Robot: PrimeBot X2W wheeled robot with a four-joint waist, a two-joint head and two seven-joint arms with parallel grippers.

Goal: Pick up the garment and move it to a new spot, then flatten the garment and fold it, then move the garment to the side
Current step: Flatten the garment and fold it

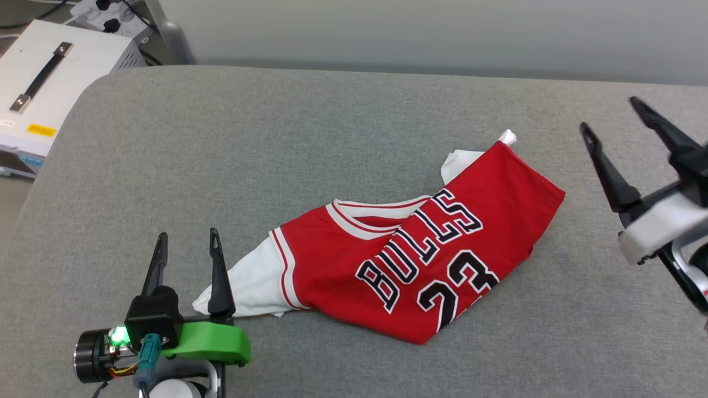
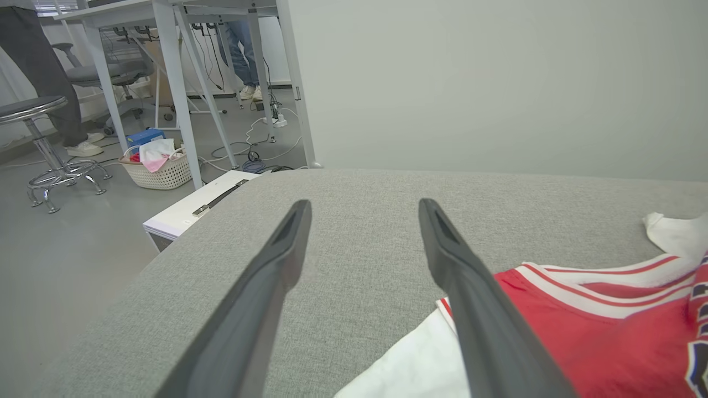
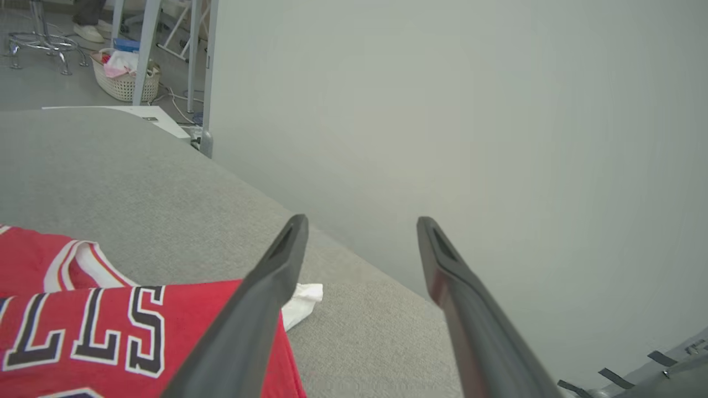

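Note:
The garment (image 1: 426,249), a red jersey with black "BULLS 23" lettering face up, lies crumpled and folded over on the grey table (image 1: 310,138), right of centre. Its white sleeve part points left toward my left gripper (image 1: 188,242). That gripper stands open just left of the sleeve tip, nothing between its fingers. In the left wrist view the garment (image 2: 597,331) lies to the right of the open left gripper (image 2: 365,213). My right gripper (image 1: 608,113) hangs open at the right edge, beyond the garment's right corner. The right wrist view has the garment (image 3: 110,326) at lower left of the open right gripper (image 3: 359,226).
A white case with a black handle (image 1: 44,77) sits beside the table's far left corner. A pale wall runs along the table's far edge. On the floor beyond stand a stool (image 2: 38,143), desk legs, a wicker basket (image 2: 157,166), cables and a person's legs (image 2: 38,77).

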